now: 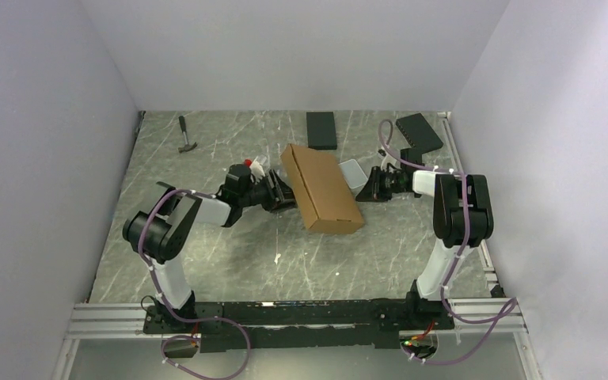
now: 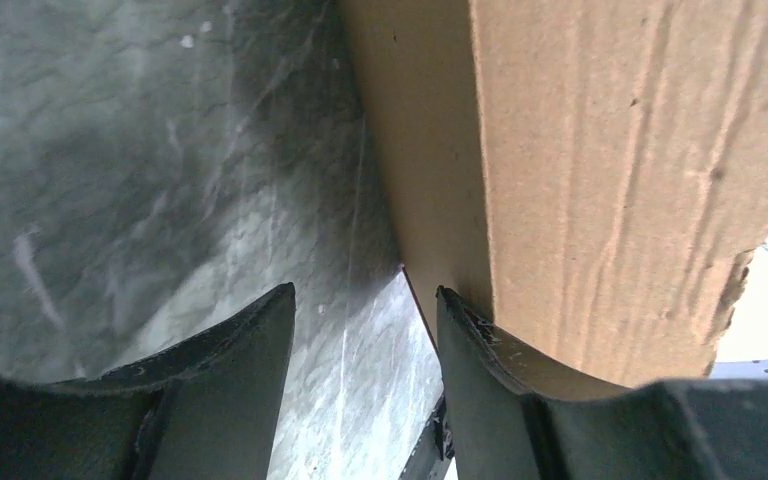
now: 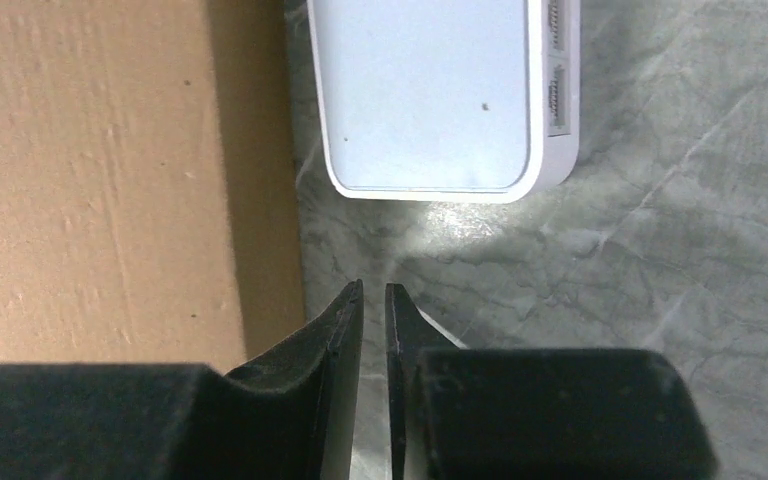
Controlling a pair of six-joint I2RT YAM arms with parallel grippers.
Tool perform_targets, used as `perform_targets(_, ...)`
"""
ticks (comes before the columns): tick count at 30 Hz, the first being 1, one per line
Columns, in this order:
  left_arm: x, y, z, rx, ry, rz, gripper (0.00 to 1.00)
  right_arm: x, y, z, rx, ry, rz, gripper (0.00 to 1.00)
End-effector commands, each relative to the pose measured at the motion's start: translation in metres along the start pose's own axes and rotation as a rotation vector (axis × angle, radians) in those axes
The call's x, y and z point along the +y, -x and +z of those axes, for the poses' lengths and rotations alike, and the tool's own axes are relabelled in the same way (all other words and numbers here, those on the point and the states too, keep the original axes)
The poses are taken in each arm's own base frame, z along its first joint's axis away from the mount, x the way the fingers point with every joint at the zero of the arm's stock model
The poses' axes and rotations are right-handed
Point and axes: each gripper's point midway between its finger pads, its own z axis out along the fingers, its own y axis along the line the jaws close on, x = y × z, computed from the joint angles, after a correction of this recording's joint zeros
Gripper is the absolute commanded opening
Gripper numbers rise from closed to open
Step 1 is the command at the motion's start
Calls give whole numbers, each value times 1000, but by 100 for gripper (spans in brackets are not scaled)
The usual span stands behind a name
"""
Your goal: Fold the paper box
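1. Table: a grey-green marbled surface that is filling the middle of the overhead view and is bearing every other entry.
2. Paper box: plain brown corrugated cardboard that is lying at the centre of the overhead frame as a shallow rectangular block. It is sitting askew, its length running from upper left to lower right. It is filling the upper right of the left wrist view and the left side of the right wrist view.
3. Left gripper: it is reaching in from the left of the frame to the box's left long side. In its own view the fingers are standing apart with bare table showing between them. The finger on the right of that frame is touching the cardboard's edge, and nothing is being held.
4. Right gripper: it is hovering just right of the box. In its own view the fingers are drawn nearly together, leaving a thin slit, and are holding nothing.
5. Black slabs: one is lying at upper centre and another at upper right, both apart from the box.
6. White case: it is sitting just beside the box's right long side, and it is appearing at the top of the right wrist view.
7. Hammer: it is lying at upper left, well apart from the box.
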Motion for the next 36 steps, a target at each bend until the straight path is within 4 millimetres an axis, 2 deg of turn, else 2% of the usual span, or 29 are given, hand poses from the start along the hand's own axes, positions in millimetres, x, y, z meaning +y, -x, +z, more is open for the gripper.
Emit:
perform_targets(1,-20,0,11,29,-30,67,59,13,17,-10,-44,-19,-111,18)
perform_targets(4,-25,1,10,18,-36,71,59,18,25,-17,-62,-33,-151,19)
perform_targets(6,-27,2,8,14,-36,74,59,21,37,-27,-94,-65,-206,19)
perform_targets(9,-32,4,6,6,-45,79,59,33,64,-54,-185,-141,-355,24)
perform_targets(10,-32,4,7,8,-46,80,59,40,73,-65,-226,-166,-406,30)
perform_targets(12,-35,5,8,10,-53,83,59,65,90,-90,-317,-165,-504,48)
perform_targets(14,-36,6,11,17,-59,82,59,103,90,-104,-367,-44,-572,70)
perform_targets(15,-36,5,12,22,-60,79,59,134,82,-102,-356,64,-598,81)
perform_targets(17,-37,5,15,29,-64,77,59,176,69,-94,-305,224,-580,95)
perform_targets(18,-39,5,16,32,-67,80,59,192,63,-87,-265,262,-586,99)
perform_targets(20,-41,5,18,38,-65,86,59,208,58,-66,-202,223,-599,100)
perform_targets(24,-47,5,17,36,-65,98,59,211,58,-36,-131,117,-579,100)
perform_targets(31,-54,5,20,45,-77,108,59,186,46,-10,-75,23,-519,98)
perform_targets(34,-56,5,20,47,-82,112,59,177,33,-7,-52,27,-495,90)
perform_targets(36,-58,5,18,40,-86,117,60,174,32,-12,-66,42,-470,76)
